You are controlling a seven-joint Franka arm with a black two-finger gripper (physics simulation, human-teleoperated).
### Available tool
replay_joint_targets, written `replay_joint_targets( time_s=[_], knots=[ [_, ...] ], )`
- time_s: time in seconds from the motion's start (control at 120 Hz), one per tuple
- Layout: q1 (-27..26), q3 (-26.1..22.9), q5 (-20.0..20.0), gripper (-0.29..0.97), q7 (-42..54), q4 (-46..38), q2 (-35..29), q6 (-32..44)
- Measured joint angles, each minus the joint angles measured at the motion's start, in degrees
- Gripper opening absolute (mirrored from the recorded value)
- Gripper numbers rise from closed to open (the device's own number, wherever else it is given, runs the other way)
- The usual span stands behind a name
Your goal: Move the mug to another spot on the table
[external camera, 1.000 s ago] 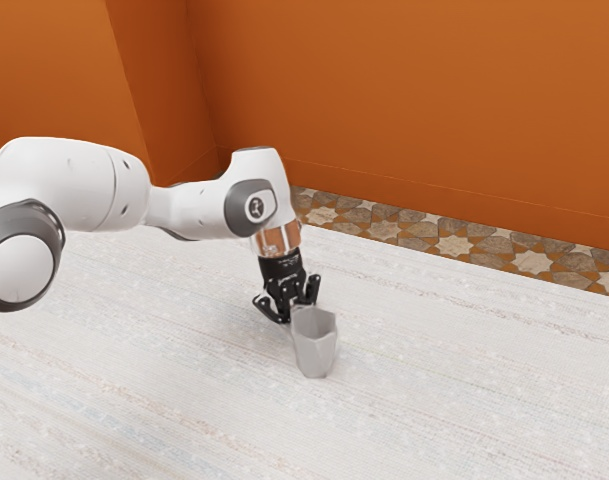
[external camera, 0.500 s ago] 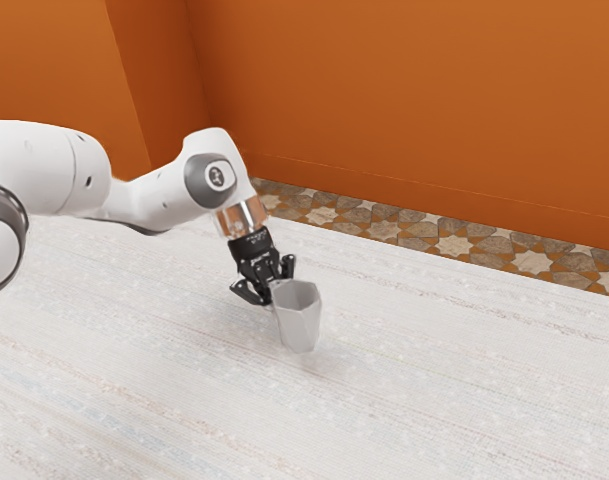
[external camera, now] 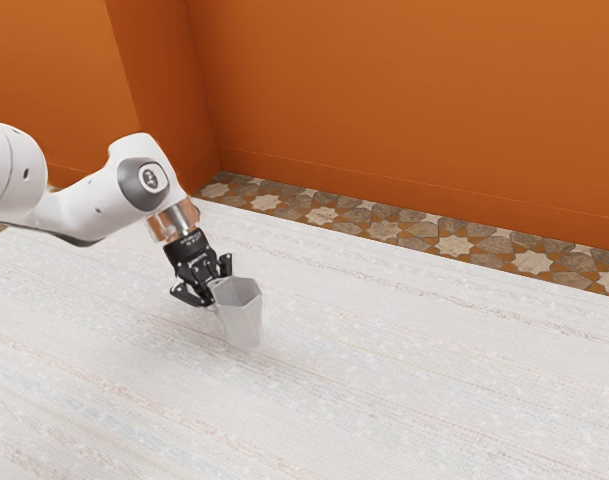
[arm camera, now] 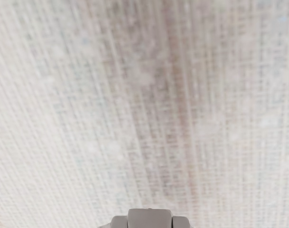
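Exterior view, starting from its left: the white arm reaches in low, and the tool is pinched narrow on one wall of the grey mug. The mug hangs tilted just beside the tool, left of centre, with its base at or barely off the pale surface; I cannot tell which. Here's the danger: a grip on one wall lets the mug swing or slip. If the base catches the surface, it could twist free and topple. Wrist view has mostly the pale surface under the hand.
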Motion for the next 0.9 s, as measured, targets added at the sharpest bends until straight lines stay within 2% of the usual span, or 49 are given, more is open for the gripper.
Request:
replay_joint_targets(
  time_s=[0.3, 0.9],
  knots=[
    [4.67, 1.47, -2.65, -0.07, 4.49, -3.85, -1.8, 2.49],
    [8.07, 2.08, -2.65, -0.07, 10.52, -2.53, 1.89, 3.71]
  ],
)
